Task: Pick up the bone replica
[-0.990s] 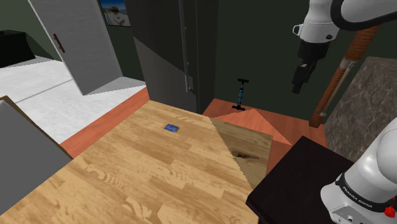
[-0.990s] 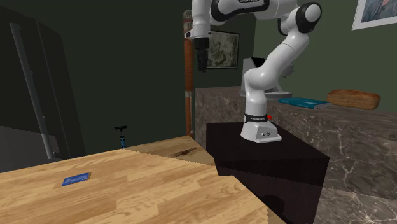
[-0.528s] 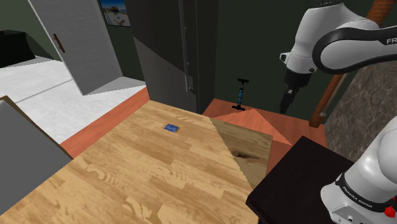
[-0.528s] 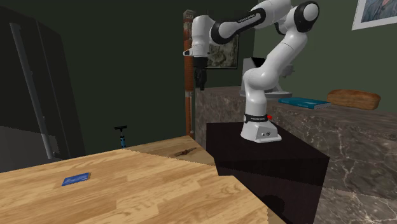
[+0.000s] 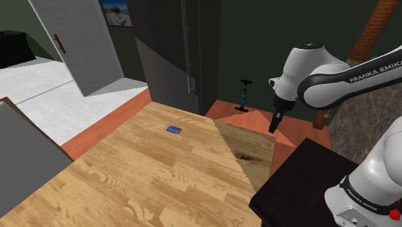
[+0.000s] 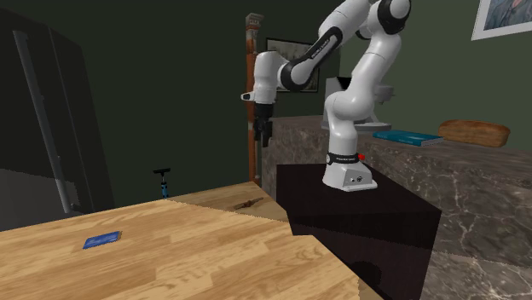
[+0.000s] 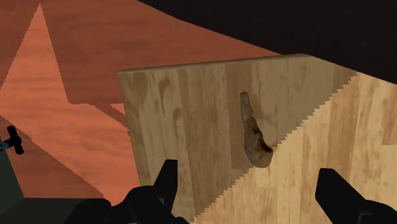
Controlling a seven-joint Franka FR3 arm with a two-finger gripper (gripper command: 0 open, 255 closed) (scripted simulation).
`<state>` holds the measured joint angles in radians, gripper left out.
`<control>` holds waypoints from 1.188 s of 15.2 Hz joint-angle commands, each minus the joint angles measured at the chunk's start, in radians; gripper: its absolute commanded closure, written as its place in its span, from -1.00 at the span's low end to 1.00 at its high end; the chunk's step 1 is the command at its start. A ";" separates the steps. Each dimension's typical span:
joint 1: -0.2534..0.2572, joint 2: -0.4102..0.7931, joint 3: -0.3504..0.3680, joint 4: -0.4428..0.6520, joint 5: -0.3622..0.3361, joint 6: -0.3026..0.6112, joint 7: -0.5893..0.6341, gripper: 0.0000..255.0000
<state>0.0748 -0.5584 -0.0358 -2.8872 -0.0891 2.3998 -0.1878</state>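
brown mottled bone replica (image 7: 253, 132), lying flat, on wooden table (image 7: 191, 108)

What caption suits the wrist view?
Open gripper hangs above the brown bone on the wooden table.

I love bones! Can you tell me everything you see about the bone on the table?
The bone replica is slim and curved, mottled brown and tan, thicker at one end. It lies flat on the shaded part of the wooden table. Only the table touches it; the open gripper hangs above.
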 commanded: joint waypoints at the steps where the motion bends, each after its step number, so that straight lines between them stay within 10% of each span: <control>1: 0.012 0.083 0.003 -0.031 -0.001 0.133 -0.003 -1.00; 10: 0.027 0.579 0.022 -0.001 -0.094 0.668 0.030 -1.00; 13: 0.137 0.759 -0.097 0.055 -0.226 0.818 0.126 -1.00; 18: 0.199 0.922 -0.135 0.108 -0.201 0.942 0.115 -1.00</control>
<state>0.2662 0.3348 -0.1677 -2.7906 -0.2941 3.3219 -0.0733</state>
